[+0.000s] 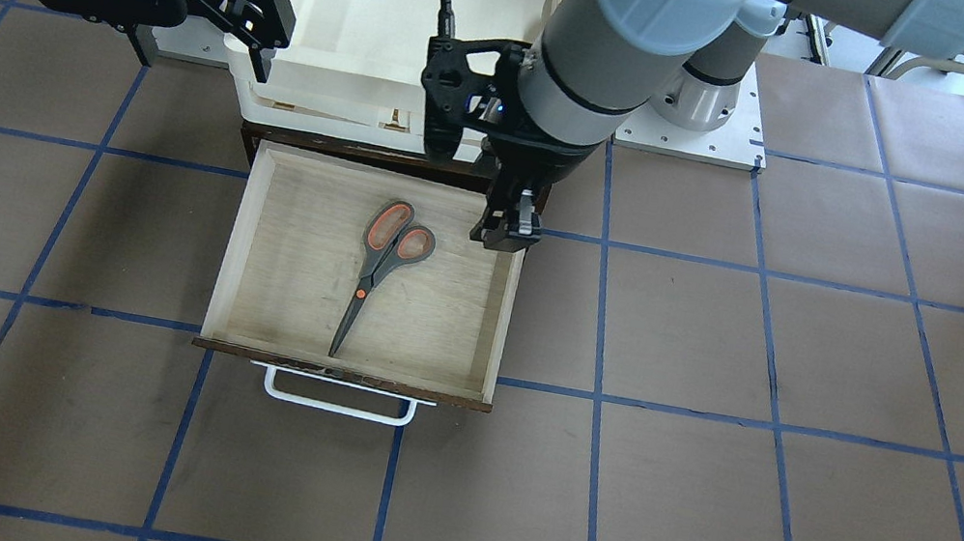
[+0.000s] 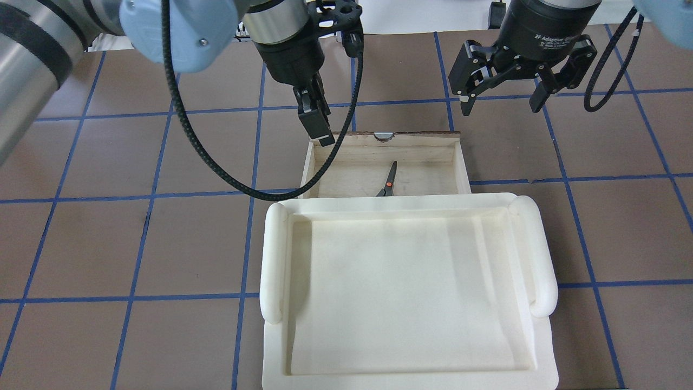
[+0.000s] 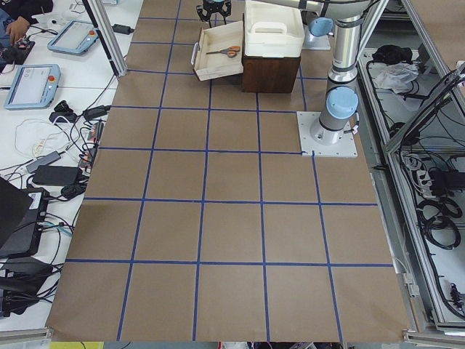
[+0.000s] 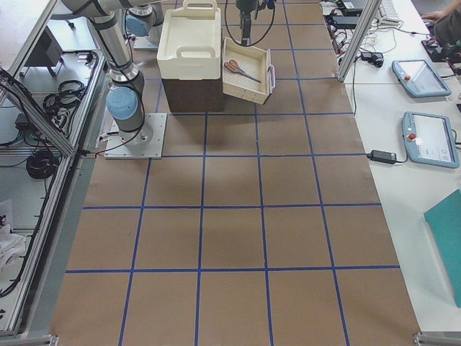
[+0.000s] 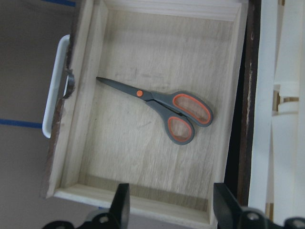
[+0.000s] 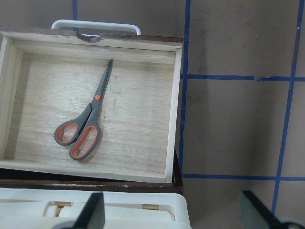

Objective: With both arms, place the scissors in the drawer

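Observation:
The scissors [image 1: 380, 263] lie flat and free on the floor of the open pale-wood drawer [image 1: 236, 249], handles toward the cabinet, blades toward the white bar handle [image 1: 338, 398]. They also show in the overhead view [image 2: 389, 181], the left wrist view [image 5: 162, 102] and the right wrist view [image 6: 88, 121]. My left gripper [image 1: 508, 231] hovers above the drawer's side wall near its back corner, open and empty, with its fingers [image 5: 121, 205] apart. My right gripper [image 2: 501, 100] is open and empty, raised beyond the drawer's other side.
A white tray-like bin [image 2: 273, 260] sits on top of the dark brown cabinet [image 3: 270, 73] that holds the drawer. The left arm's base plate [image 1: 693, 120] stands beside the cabinet. Brown table with blue grid tape [image 1: 598, 398] lies all around.

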Action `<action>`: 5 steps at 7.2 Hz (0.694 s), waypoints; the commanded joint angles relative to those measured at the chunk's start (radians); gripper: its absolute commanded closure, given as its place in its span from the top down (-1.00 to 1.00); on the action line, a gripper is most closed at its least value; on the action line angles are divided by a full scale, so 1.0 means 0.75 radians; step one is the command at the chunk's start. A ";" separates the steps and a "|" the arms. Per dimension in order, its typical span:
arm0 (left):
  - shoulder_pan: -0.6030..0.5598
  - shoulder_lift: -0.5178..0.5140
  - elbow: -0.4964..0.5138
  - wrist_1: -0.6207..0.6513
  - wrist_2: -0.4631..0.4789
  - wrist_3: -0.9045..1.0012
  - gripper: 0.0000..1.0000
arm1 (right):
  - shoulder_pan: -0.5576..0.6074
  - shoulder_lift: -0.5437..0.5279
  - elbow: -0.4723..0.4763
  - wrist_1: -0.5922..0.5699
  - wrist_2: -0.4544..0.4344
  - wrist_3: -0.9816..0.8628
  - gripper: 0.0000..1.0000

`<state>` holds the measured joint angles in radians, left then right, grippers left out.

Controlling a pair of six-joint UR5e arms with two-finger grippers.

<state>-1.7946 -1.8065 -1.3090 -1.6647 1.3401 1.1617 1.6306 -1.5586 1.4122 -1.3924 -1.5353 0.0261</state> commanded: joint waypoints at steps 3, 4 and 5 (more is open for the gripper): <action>0.302 0.175 -0.109 0.004 0.126 -0.070 0.40 | 0.000 0.000 0.001 -0.005 0.006 0.006 1.00; 0.323 0.226 -0.152 0.047 0.130 -0.344 0.40 | 0.000 0.000 -0.001 -0.009 0.002 0.000 1.00; 0.341 0.253 -0.157 0.084 0.146 -0.557 0.51 | 0.002 0.000 0.001 -0.011 0.008 0.010 1.00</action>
<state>-1.5626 -1.6494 -1.4066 -1.6341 1.4383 0.9379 1.6309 -1.5586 1.4120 -1.3982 -1.5324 0.0288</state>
